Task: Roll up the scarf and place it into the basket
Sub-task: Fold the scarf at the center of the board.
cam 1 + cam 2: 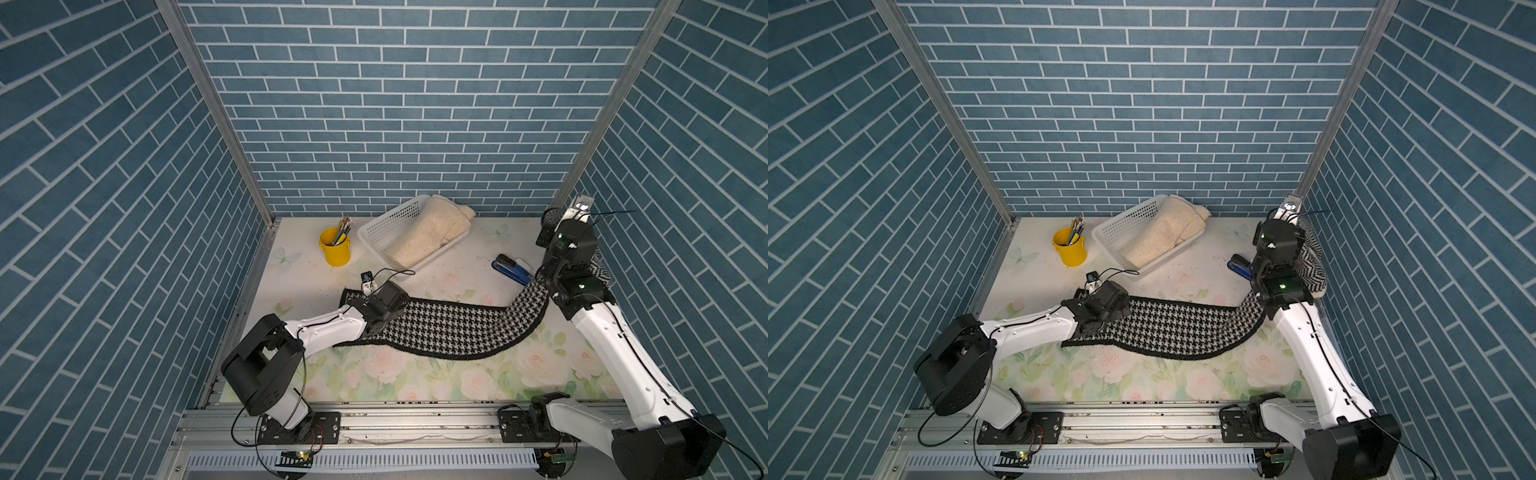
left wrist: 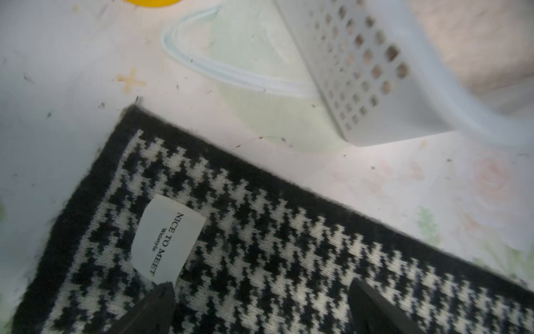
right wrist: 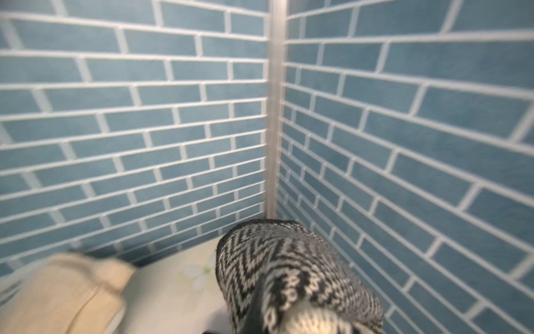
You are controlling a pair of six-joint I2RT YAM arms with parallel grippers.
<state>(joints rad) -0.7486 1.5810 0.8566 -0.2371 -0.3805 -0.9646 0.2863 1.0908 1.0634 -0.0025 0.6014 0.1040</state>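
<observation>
The black-and-white houndstooth scarf [image 1: 449, 328] [image 1: 1179, 328] lies flat across the floral table and climbs at its right end to my right gripper [image 1: 555, 222]. That gripper [image 3: 277, 318] is shut on the scarf [image 3: 289, 260], which is bunched over its fingers near the back right corner. My left gripper [image 1: 374, 299] [image 2: 260, 292] hangs open just over the scarf's left end [image 2: 260, 231], beside a white label [image 2: 167, 240]; nothing sits between its fingers. The white perforated basket [image 1: 390, 224] [image 1: 1125, 222] [image 2: 361, 72] stands at the back, holding a beige knitted cloth [image 1: 428, 237].
A yellow bucket [image 1: 336, 247] of brushes stands left of the basket. A blue stapler [image 1: 511, 268] [image 1: 1239, 266] lies next to the right arm. Brick-patterned walls close in on three sides, the right one right behind the raised scarf end [image 1: 1312, 266].
</observation>
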